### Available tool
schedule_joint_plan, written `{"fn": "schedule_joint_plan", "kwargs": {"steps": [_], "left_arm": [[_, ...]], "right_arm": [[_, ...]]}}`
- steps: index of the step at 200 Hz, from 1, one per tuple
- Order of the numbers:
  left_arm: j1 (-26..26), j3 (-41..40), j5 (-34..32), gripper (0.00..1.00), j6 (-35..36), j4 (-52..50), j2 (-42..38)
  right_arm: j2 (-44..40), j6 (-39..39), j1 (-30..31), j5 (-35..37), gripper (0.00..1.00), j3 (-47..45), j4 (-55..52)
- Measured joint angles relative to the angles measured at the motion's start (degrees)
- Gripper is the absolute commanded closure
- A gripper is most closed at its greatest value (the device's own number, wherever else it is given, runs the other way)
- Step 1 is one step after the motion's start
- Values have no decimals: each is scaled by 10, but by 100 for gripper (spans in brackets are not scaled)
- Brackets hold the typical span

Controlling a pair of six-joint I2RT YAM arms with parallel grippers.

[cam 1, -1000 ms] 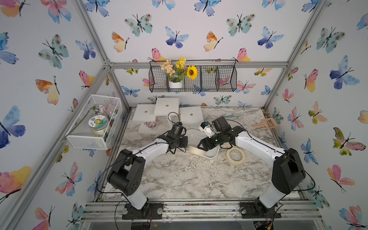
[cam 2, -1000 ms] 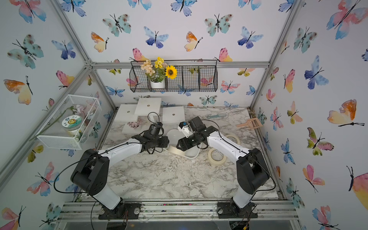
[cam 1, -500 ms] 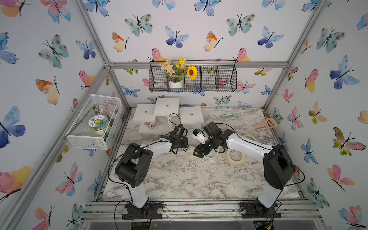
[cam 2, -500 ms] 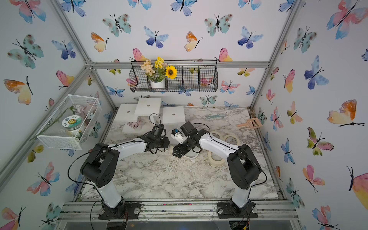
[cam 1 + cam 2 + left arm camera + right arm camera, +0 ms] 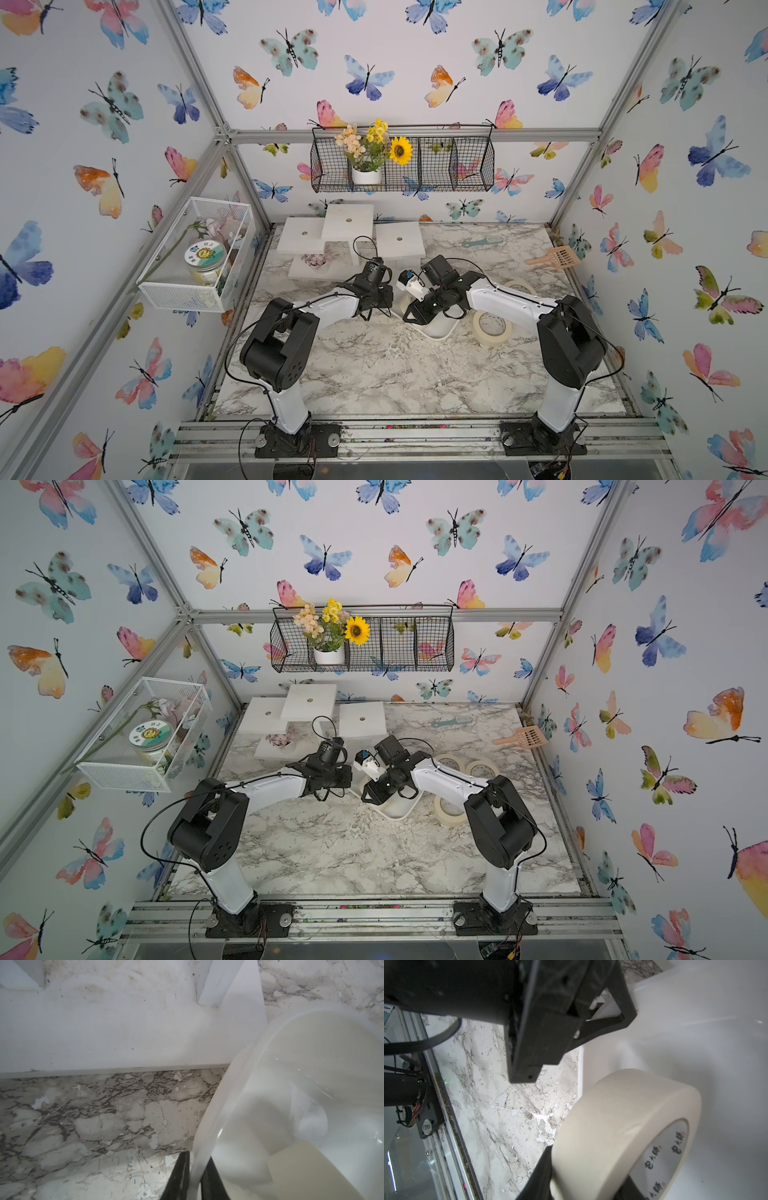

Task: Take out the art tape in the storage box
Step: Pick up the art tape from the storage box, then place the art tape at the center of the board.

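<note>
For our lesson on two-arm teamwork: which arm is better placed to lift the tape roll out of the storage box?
Right. The right gripper grips the tape roll by its wall inside the storage box; the left gripper is clamped on its rim, likely steadying it.

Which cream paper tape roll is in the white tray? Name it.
The cream roll pinched by the right claw, inside the white plastic tray; the others lie outside it on the marble tabletop.

The marble-patterned tabletop (image 5: 332, 854) I work on carries a shallow white plastic tray (image 5: 399, 809), cream paper tape rolls (image 5: 451, 810) beside it, white square risers (image 5: 361, 720) and a peach plastic scoop (image 5: 525, 737).
</note>
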Motion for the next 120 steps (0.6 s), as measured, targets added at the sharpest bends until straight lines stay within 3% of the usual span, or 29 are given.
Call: {"fn": "schedule_joint_plan", "kwargs": {"steps": [25, 89, 120], "left_arm": [[0, 3, 0, 87, 1, -8, 0], [0, 7, 0, 88, 1, -24, -4], [0, 7, 0, 88, -2, -33, -12]], "right_arm": [[-3, 1, -1, -5, 99, 7, -13], [-123, 37, -1, -9, 99, 78, -71], [-193, 57, -2, 58, 99, 108, -116]]}}
